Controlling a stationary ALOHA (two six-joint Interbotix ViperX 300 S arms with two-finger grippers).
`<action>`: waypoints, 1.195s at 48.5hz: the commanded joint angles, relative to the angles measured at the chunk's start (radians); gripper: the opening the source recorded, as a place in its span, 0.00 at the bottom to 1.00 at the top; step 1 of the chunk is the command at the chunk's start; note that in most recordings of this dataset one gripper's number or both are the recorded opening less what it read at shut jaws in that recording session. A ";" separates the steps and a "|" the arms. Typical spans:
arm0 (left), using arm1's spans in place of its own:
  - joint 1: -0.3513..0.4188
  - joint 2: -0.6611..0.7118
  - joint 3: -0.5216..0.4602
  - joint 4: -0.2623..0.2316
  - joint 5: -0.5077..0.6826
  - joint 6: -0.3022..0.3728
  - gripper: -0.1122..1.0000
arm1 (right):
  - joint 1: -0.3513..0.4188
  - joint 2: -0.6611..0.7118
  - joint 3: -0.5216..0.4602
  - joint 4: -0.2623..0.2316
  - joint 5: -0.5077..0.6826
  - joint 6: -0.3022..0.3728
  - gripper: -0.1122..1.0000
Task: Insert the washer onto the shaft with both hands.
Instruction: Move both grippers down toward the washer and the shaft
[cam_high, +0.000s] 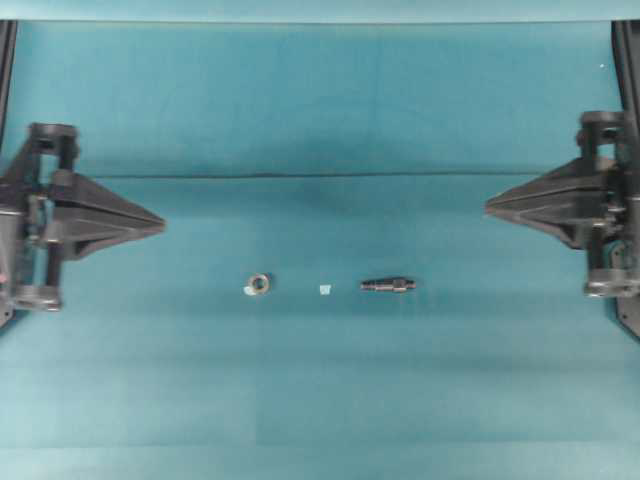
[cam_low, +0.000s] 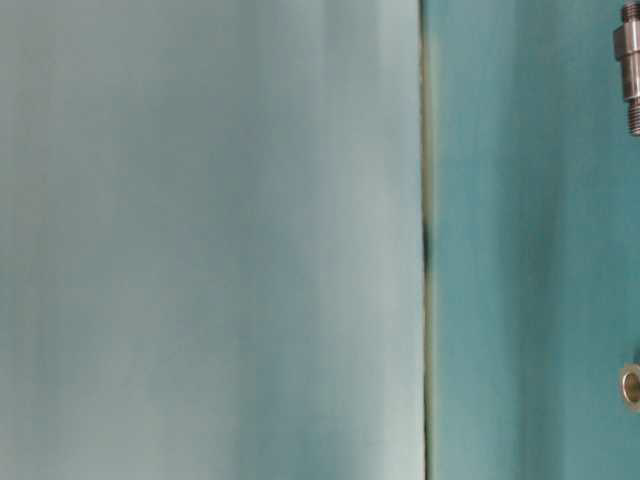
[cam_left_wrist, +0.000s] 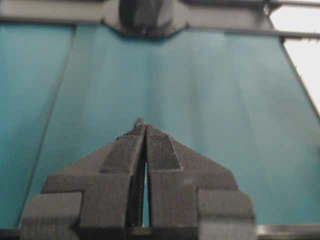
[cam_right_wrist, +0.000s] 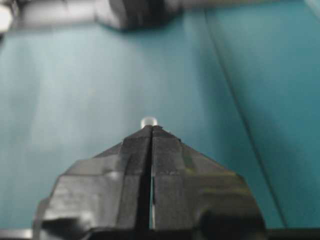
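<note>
The washer (cam_high: 257, 284), a small silvery ring, lies flat on the teal mat left of centre. The shaft (cam_high: 387, 285), a short dark stepped rod, lies on its side right of centre, about a hand's width from the ring. Both also show at the right edge of the table-level view: shaft (cam_low: 630, 60) and washer (cam_low: 630, 385). My left gripper (cam_high: 160, 225) is moving at the far left, shut and empty, its tips (cam_left_wrist: 145, 128) pressed together. My right gripper (cam_high: 490, 208) is moving at the far right, also shut and empty, fingers closed (cam_right_wrist: 151, 128). Both are well away from the parts.
A small pale tape square (cam_high: 324, 289) lies between washer and shaft. A fold line in the mat (cam_high: 320, 176) runs across behind the grippers. A blurred pale blob (cam_right_wrist: 149, 121) sits just beyond the right fingertips; what it is I cannot tell.
</note>
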 joint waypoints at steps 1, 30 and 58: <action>0.003 0.063 -0.064 0.003 0.051 0.003 0.12 | -0.003 0.055 -0.048 0.003 0.069 0.011 0.01; 0.012 0.523 -0.390 0.012 0.601 0.021 0.12 | -0.003 0.563 -0.360 0.003 0.543 -0.026 0.01; 0.012 0.643 -0.454 0.011 0.693 0.049 0.12 | -0.044 0.732 -0.454 0.186 0.614 -0.209 0.01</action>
